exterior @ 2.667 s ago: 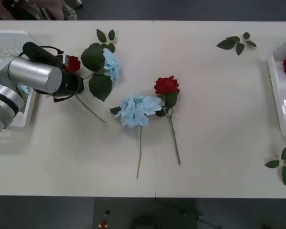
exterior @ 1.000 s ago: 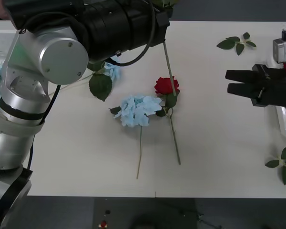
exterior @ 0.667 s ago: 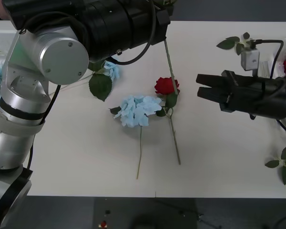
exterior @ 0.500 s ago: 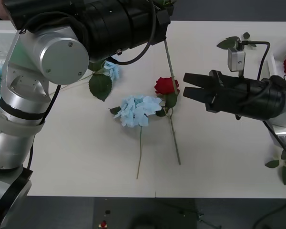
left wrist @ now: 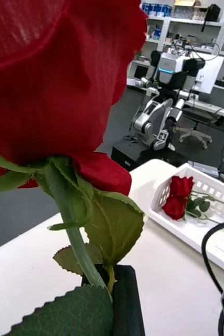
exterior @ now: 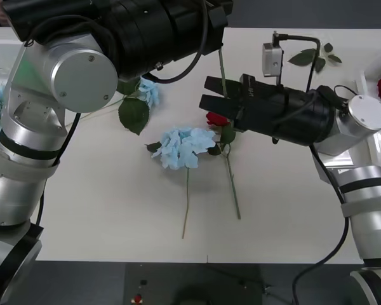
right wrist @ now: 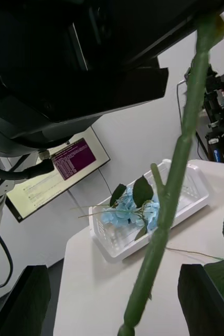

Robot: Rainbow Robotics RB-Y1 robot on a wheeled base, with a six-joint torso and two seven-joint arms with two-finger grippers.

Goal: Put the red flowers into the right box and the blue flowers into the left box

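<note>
We are seeing the left box (exterior: 0, 47) mostly hidden behind our left arm, and the right box (exterior: 371, 70) cut off by the edge. The right gripper (exterior: 206, 94) is covering part of the red rose (exterior: 217, 119) lying on the worktop (exterior: 114, 210).

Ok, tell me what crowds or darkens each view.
Front view: the dark left arm covers the table's far left, and the right gripper partly hides a rose lying there. Right wrist view: the held stem crosses close up under dark housing. Left wrist view: the red rose looms close.
</note>
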